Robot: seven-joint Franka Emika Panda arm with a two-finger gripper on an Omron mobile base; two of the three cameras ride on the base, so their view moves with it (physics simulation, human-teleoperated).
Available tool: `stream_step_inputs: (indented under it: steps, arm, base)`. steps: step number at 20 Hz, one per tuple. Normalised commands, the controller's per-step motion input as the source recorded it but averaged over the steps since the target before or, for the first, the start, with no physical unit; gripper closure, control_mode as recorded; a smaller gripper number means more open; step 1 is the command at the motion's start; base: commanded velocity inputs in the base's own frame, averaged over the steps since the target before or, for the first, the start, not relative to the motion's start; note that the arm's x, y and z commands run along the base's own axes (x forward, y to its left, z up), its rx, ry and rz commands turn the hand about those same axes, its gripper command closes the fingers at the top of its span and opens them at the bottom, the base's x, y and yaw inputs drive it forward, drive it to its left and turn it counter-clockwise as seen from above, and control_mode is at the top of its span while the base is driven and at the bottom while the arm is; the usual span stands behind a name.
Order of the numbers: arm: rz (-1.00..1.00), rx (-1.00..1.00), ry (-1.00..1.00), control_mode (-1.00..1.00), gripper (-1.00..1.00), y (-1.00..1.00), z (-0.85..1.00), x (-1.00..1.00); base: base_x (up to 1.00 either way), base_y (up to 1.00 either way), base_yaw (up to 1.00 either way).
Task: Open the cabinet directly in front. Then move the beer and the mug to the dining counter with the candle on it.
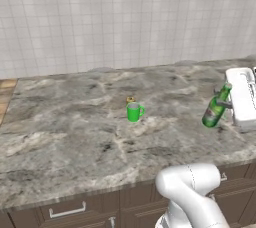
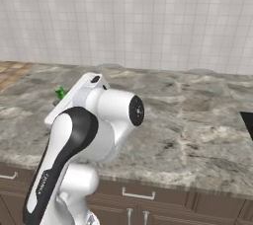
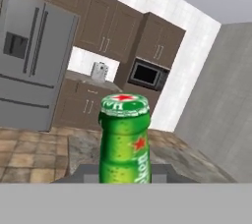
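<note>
Mug [image 1: 134,112] stands delivered mid-frame on the marbled surface [image 1: 75,122], touching or just before the candle [image 1: 130,100]. My jaws [image 1: 223,104], at right, are part-closed on the beer [image 1: 216,107], tilted and low over the surface. Remaining: release it upright.

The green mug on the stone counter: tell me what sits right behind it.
Behind the mug a small yellowish candle peeks over its rim on the dining counter. Its lower part is covered by the mug, so whether they touch cannot be told.
</note>
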Motion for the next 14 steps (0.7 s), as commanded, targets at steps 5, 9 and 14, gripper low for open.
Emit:
stream_step_inputs:
  steps: [5, 9, 14]
  arm:
    - [0.0, 0.0, -0.12, -1.0, 1.0, -0.01, -0.46, 0.44]
    - [-0.01, 0.0, -0.02, -1.0, 1.0, 0.0, -0.28, 0.52]
    - [-0.05, 0.01, 0.05, -1.0, 1.0, 0.0, -0.19, 0.52]
  base:
    - [0.0, 0.0, 0.0]
    - [0.0, 0.0, 0.0]
    - [0.0, 0.0, 0.0]
